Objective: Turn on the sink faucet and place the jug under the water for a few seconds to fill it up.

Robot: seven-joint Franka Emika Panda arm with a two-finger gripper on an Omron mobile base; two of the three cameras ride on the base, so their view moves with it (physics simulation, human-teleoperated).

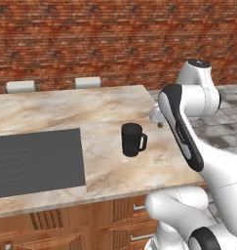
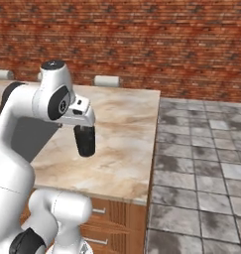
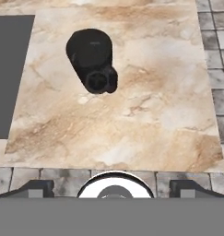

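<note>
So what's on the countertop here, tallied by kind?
Black jug: 1
Dark grey sink panel: 1
Total: 2

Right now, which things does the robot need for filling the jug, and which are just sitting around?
Needed:
- jug, upright on the counter
- sink, its dark panel beside the jug
- pincer, open, short of the jug

Just there:
- three white chair backs behind the counter
- brick wall
</note>
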